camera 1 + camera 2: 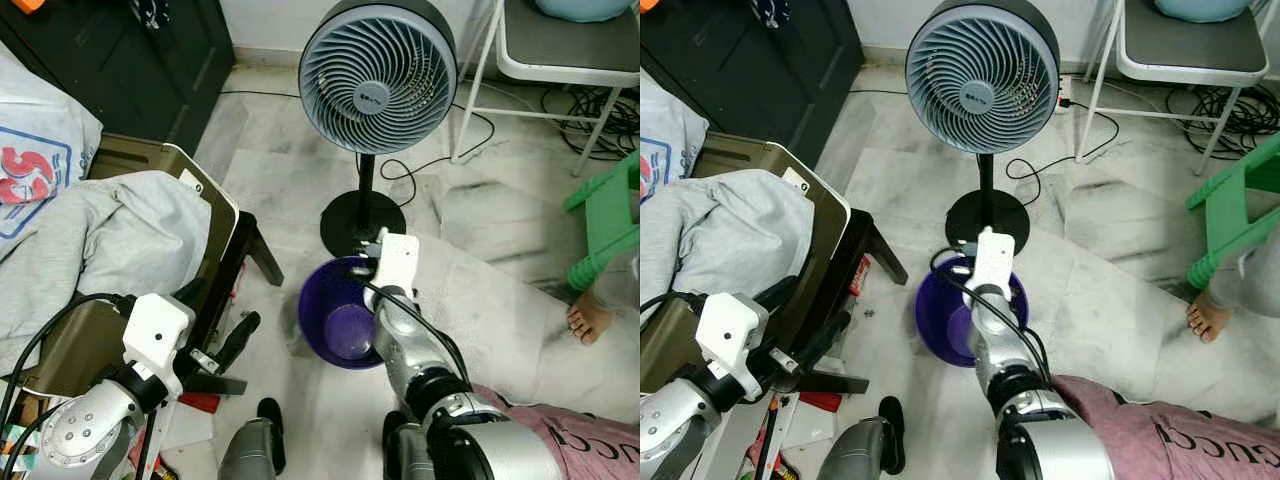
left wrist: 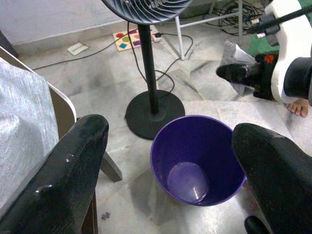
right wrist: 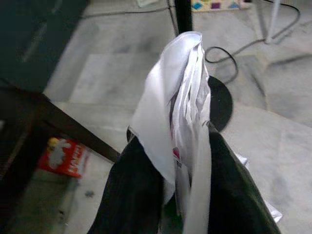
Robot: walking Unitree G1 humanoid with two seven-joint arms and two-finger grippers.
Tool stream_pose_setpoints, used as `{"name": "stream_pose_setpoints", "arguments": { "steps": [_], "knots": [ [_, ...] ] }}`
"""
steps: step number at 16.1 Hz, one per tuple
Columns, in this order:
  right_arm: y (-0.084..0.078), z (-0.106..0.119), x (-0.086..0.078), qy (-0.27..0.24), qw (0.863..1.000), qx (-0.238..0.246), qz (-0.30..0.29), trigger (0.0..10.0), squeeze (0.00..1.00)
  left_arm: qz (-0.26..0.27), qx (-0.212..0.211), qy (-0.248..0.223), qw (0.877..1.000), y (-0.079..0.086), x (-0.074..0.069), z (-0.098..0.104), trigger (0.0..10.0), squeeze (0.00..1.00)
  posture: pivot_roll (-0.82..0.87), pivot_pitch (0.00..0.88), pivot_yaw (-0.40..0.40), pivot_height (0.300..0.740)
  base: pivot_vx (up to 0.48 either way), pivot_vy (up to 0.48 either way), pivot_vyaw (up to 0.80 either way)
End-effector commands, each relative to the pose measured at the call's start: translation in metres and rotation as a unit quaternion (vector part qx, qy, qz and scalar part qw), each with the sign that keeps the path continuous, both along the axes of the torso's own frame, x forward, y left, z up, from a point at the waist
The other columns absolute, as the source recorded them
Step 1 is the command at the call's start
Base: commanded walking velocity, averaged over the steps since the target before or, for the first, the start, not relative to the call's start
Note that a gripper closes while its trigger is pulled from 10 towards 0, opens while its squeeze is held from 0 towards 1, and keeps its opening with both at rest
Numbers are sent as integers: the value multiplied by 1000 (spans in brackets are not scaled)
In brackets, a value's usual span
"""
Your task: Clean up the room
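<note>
Paper is squeezed tight in your right claw (image 3: 187, 161): a crumpled white wad (image 3: 180, 102) pokes out between the two black fingers. That claw sits above the rim of the purple bin (image 1: 335, 315), which stands on the floor just beside the fan (image 1: 378, 75). Your left claw (image 2: 170, 180) is spread wide and holds nothing, with the bin seen between its fingers.

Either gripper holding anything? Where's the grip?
Right gripper pinches a crumpled white wrapper by its lower part, over the purple bin. Left gripper is open, holding nothing.
</note>
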State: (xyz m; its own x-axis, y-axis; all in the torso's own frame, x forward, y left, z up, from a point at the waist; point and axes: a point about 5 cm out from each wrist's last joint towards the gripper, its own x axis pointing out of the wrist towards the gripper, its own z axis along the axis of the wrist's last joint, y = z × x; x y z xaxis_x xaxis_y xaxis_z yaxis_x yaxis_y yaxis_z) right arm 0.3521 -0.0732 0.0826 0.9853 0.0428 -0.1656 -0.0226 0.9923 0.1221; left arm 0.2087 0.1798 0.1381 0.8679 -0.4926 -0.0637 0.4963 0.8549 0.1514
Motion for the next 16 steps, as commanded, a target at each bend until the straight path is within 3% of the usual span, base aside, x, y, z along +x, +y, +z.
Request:
{"name": "stream_pose_setpoints", "arguments": {
  "steps": [1,13,16],
  "knots": [
    [11,-6,-5,12,1000,8,16,10000,1000,12,7,7,1000,5,-3,-4,10000,0,193,376,113,740,0,0,0],
    [5,-5,-3,8,1000,3,20,10000,1000,11,2,-2,1000,0,5,-5,10000,0,179,341,103,740,0,0,0],
    [-2,-1,-1,-8,1000,-6,24,10000,1000,16,-7,-16,1000,-4,15,-4,10000,0,148,308,83,740,0,0,0]
  ]
}}
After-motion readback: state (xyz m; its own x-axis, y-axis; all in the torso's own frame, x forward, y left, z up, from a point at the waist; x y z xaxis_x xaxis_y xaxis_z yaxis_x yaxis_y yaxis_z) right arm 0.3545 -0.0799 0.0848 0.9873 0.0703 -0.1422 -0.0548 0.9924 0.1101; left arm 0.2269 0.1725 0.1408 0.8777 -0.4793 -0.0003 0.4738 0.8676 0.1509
